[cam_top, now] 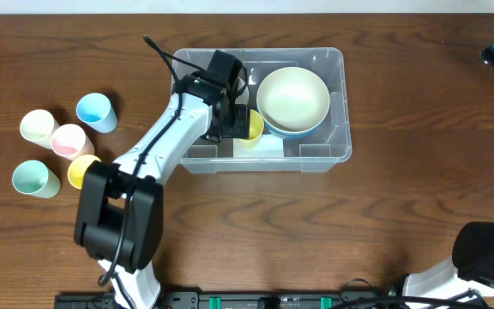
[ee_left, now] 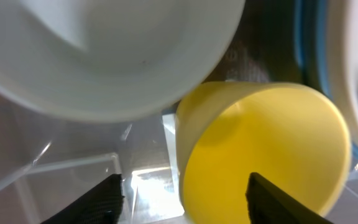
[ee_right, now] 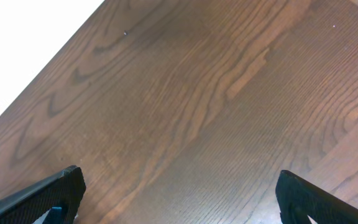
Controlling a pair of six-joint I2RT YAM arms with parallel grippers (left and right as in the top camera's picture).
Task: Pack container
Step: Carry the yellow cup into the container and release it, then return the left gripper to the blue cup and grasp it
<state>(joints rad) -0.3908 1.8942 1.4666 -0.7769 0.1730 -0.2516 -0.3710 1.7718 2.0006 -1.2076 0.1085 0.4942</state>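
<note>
Clear container (cam_top: 343,129) sits upper centre of the overhead frame, long axis left-right, w/ stacked bowls (cam_top: 292,99) at its right end and a yellow cup (cam_top: 251,129) mid-front. L gripper (cam_top: 232,120) is inside, jaws apart astride the cup's wall, nothing clamped. Loose cups (cam_top: 69,140) lie far left, so L arm is prob. nearer. R gripper (ee_right: 179,199), jaws wide apart, is over bare table (ee_right: 197,93).
</note>
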